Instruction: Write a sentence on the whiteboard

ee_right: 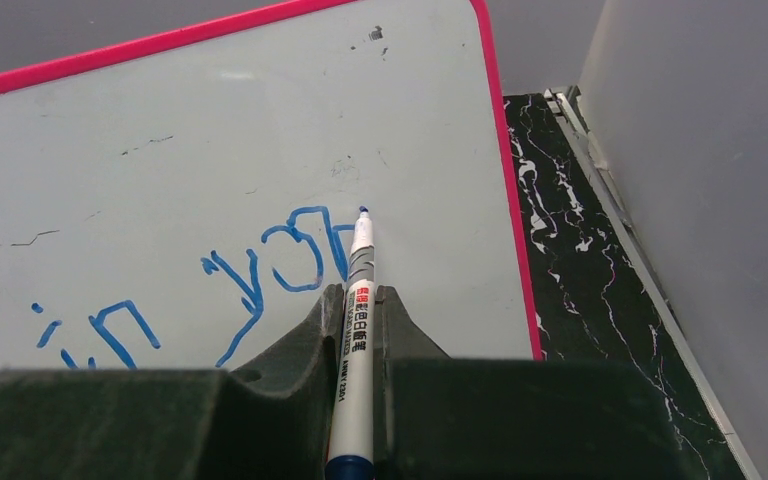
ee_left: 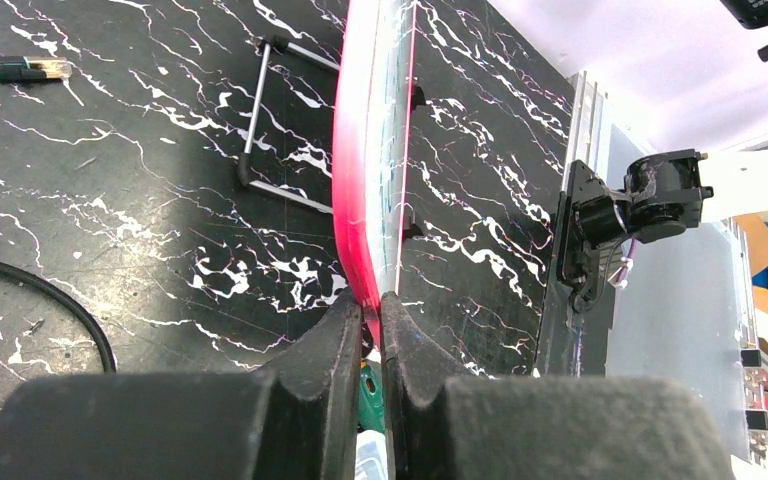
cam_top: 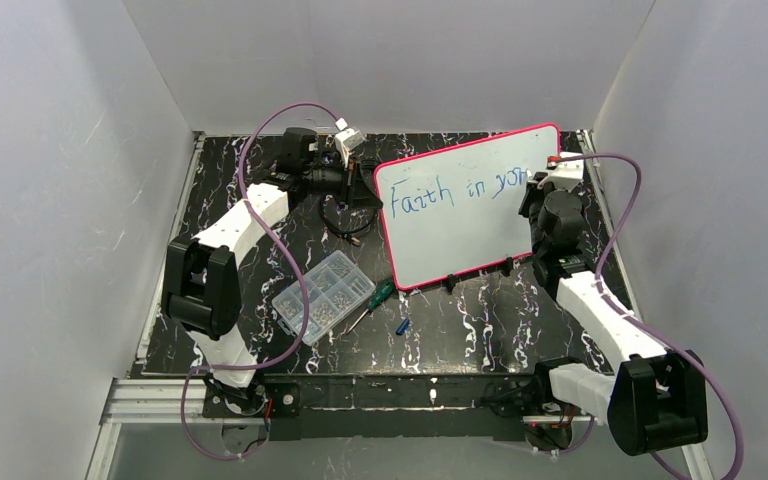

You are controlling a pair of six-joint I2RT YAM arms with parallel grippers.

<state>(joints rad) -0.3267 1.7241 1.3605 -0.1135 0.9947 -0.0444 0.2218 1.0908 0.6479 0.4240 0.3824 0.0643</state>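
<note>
The black, white-veined table [cam_top: 460,330] sits boxed in by plain white walls [cam_top: 60,200]. Left of centre lies a clear plastic compartment box [cam_top: 322,296] full of small metal bits, too tiny to name. Just beside its right corner rests a green-handled screwdriver [cam_top: 370,303], and near that a small blue piece [cam_top: 402,326]. Farther back a black cable [cam_top: 345,222] loops over the table. The left wrist view catches a bent wire stand [ee_left: 254,110] and a gold-tipped plug [ee_left: 20,68].

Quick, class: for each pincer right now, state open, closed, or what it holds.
Left pincer: closed on the edge of the whiteboard.
Right pincer: closed on a blue marker.
</note>
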